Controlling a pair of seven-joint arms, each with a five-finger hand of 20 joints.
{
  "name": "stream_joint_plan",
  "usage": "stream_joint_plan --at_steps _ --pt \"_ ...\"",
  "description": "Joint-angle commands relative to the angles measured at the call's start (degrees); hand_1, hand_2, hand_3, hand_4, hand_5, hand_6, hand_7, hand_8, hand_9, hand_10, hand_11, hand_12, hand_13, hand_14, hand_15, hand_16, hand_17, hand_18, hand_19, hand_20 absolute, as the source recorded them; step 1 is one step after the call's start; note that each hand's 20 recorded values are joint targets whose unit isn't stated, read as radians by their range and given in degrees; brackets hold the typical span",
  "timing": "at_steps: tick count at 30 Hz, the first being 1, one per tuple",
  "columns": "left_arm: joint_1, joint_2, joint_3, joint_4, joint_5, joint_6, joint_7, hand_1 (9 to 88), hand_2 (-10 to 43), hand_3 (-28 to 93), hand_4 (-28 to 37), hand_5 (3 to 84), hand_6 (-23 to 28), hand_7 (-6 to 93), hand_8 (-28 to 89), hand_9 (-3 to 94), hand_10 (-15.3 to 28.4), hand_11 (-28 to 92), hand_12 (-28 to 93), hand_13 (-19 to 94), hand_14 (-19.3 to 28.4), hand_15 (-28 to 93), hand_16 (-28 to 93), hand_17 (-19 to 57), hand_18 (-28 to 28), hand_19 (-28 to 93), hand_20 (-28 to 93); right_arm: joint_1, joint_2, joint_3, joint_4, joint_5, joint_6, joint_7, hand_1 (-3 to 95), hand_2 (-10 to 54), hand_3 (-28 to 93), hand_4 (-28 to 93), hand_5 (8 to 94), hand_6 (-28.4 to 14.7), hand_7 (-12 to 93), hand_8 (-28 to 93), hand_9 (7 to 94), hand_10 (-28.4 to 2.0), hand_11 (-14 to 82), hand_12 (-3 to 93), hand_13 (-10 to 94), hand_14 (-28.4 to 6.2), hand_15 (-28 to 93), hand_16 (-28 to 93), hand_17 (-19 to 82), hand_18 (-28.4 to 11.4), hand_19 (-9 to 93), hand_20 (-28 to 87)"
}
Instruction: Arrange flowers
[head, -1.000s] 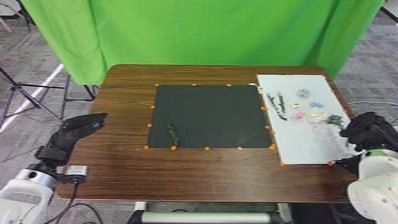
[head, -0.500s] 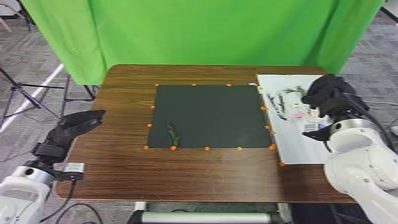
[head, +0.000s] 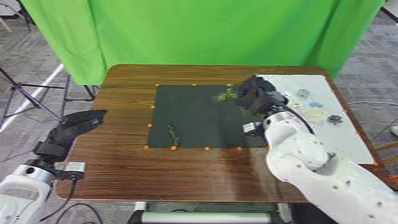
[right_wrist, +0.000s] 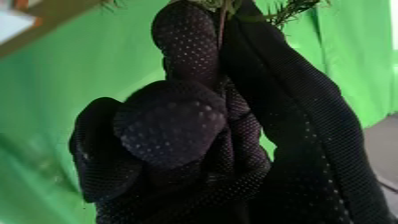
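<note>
Leftward, a green sprig juts from the right hand, its stem pinched by fingers.

A bright green curtain hangs behind the brown wooden table, with grey carpet around.

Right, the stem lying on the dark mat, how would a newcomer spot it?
On the brown table, find the dark mat. The thin green stem lies near its lower left corner in the head view. Unlike the bushier sprig at the right hand, it touches no hand.
</note>
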Motion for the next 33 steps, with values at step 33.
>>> stream_joint_plan --at_steps 33 --pt "-0.2 -0.08 0.72 -0.21 0.1 -2.46 -1.68 28.3 -8.2 65 -17.9 40.1 3.0 15.2 -7 36.2 13.0 14 11 31 17.9 15 1 1.8 15.8 9 15 1.9 -13.6 -9.8 8.4 0.9 -7.3 4.0 56.3 -9.5 57 -7 70.6 -2.9 38 18 89.4 -10.3 28.7 33.5 94 -1.4 50 33 66 -9.2 92 39"
